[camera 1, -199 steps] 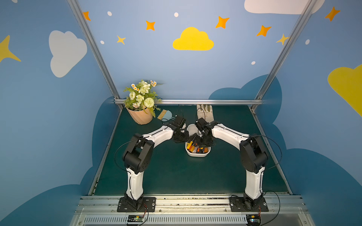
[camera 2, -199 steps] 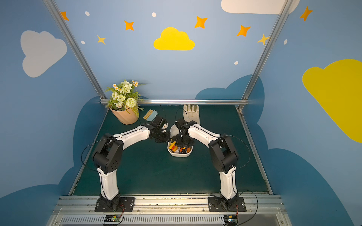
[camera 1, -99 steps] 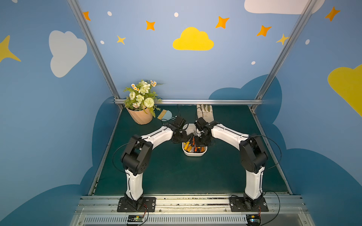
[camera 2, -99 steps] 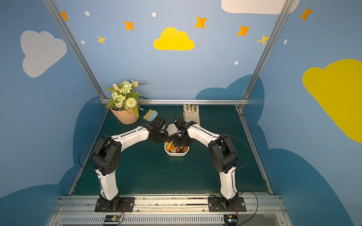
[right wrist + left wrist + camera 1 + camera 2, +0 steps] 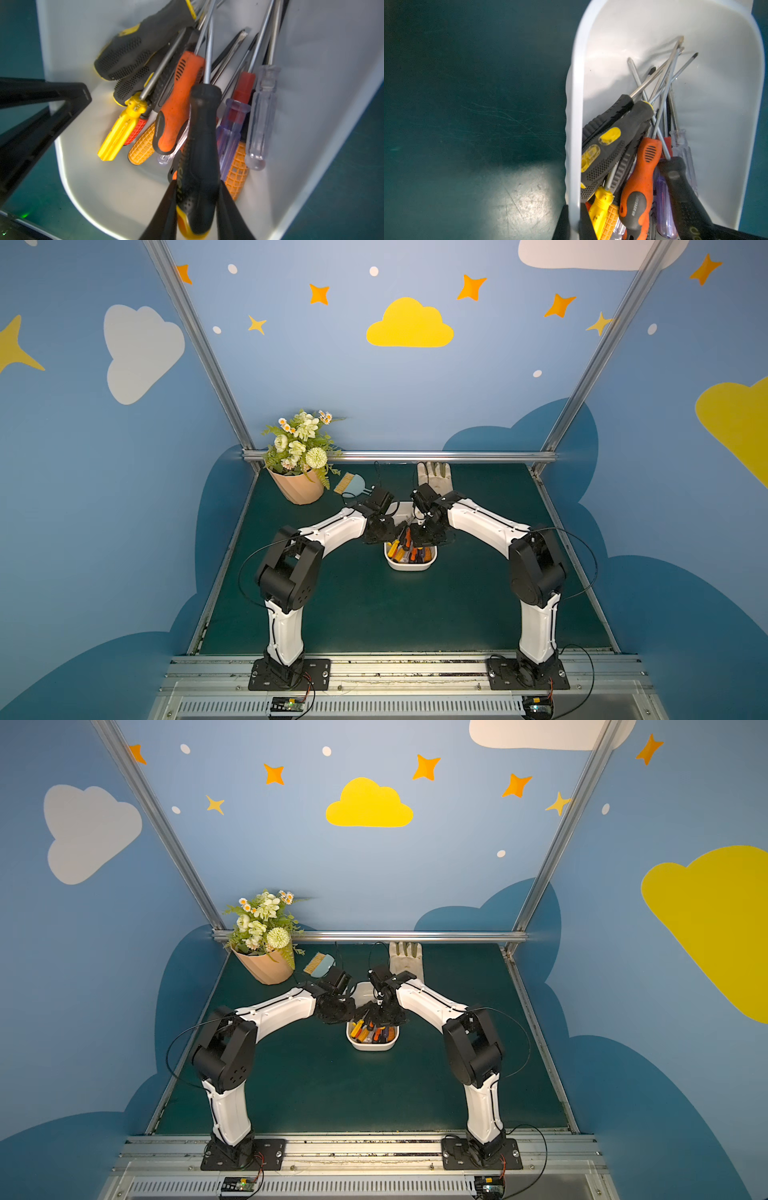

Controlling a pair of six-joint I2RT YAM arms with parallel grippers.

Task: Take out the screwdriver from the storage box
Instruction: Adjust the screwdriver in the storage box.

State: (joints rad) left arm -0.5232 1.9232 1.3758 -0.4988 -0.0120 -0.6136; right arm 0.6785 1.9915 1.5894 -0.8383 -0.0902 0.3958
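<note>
The right claw grips the black screwdriver handle-first, shaft pointing away along the storage box, whose rim the left claw clamps.

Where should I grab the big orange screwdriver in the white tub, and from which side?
I'd take the big orange screwdriver by its thick handle, coming down from above, across its width. The handle lies atop the pile in the tub; its shaft is tangled among others. The black screwdriver in the right claw crowds it.

A robot lab booth: cloud-painted walls, aluminium frame, two bolted-down arms.
</note>
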